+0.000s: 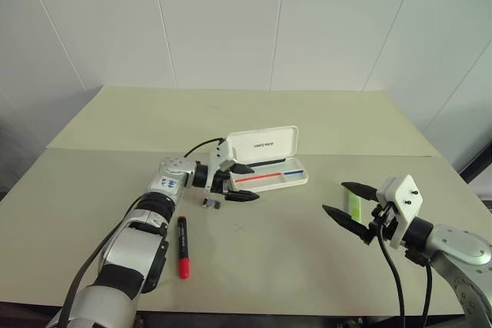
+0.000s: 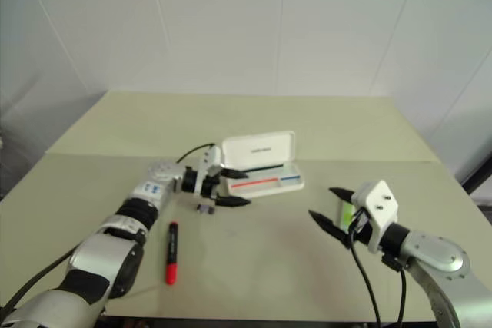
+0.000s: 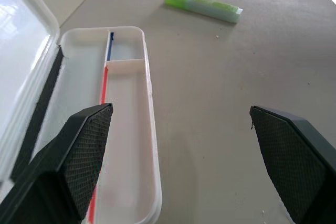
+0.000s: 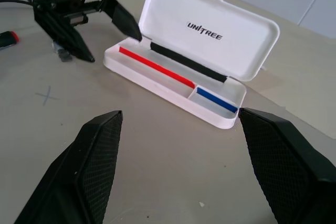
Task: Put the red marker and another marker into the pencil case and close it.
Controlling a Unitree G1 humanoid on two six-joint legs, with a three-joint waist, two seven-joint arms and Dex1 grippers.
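Both grippers wide apart, empty; right wrist view: lid logo legible.

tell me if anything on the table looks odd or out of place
Nothing looks spilled or broken. The pencil case lies open with an empty tray, the red marker and green marker lie loose on the table, and a tiny dark grey piece sits stray beside the open left gripper.
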